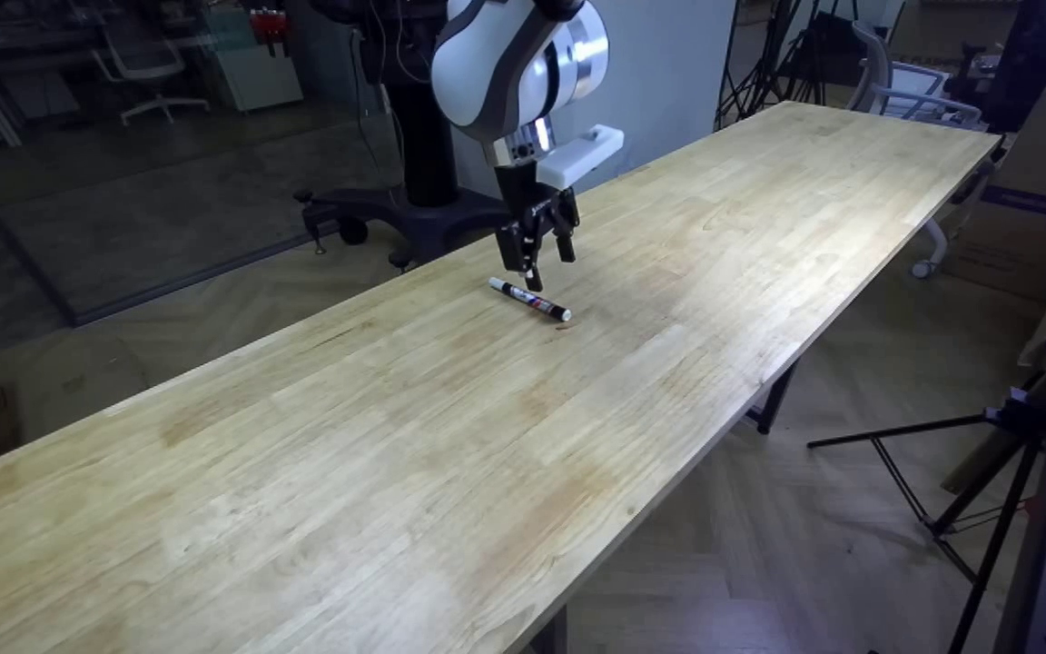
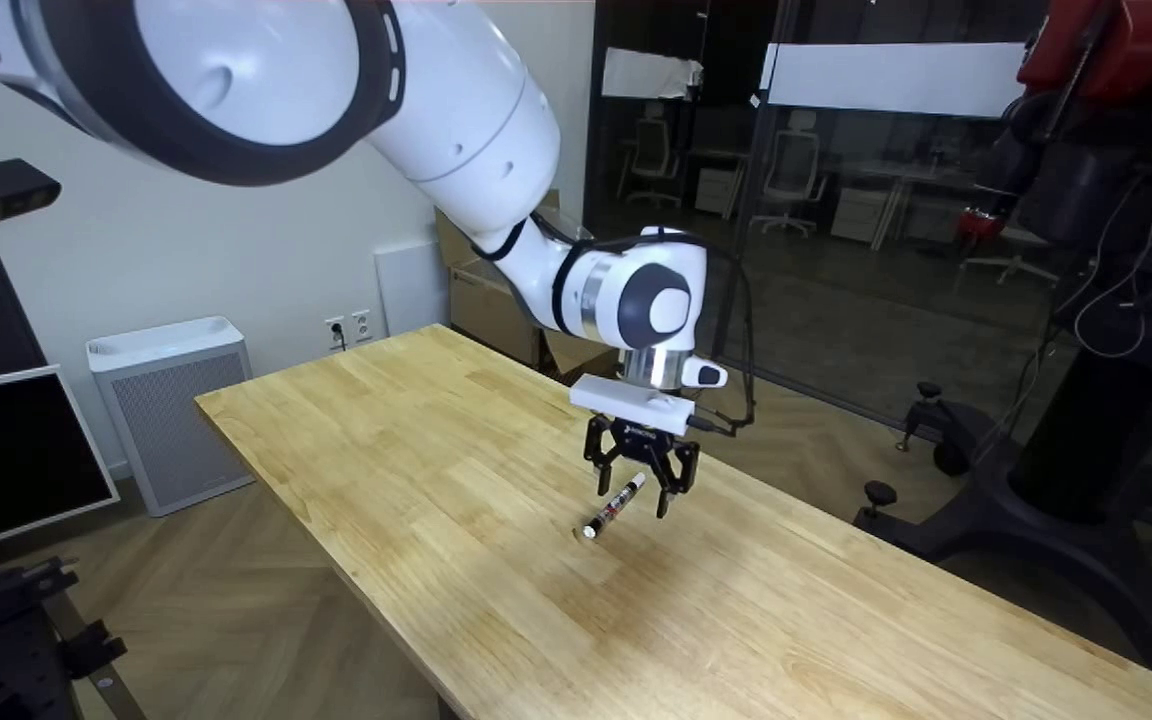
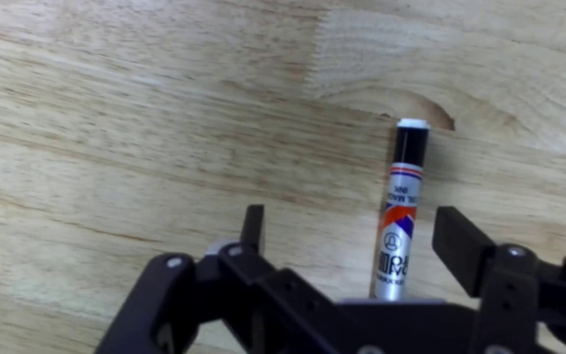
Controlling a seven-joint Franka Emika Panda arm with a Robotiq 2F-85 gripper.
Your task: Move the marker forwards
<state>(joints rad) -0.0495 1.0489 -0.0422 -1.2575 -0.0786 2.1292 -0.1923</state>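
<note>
in an exterior view, a pale-framed dark screen (image 2: 11,465) was farthest left, well apart from the long wooden table (image 2: 406,470). next came a white appliance (image 2: 176,420) with a grey front, standing near the table's far left corner. a wall socket (image 2: 361,326) was set behind the table's far end, and a cardboard box (image 2: 491,315) rose behind its far right corner. the robot arm (image 2: 481,130) reached over the table from the upper left. the marker (image 2: 616,505), white at both ends, lay slanting on the table, nearer the right long edge. above the table there hung the gripper (image 2: 633,496), its fingers (image 2: 604,480) spread wide. a black wheeled stand (image 2: 1066,460) stood to the right of the table.

in an exterior view, an office chair (image 1: 875,73) stood at the table's far end, and right of the table came a black tripod (image 1: 1022,413) and then a large carton (image 1: 1022,182).

in the wrist view, left to right over the table, there was one finger, then wood grain, then the marker, then the opposite finger. the marker lay within the broad gap, apart from both fingers but closer to the one at right. its black band was toward the top of that view, red and blue marks crossed the pale barrel, and the gripper covered its lower end.
</note>
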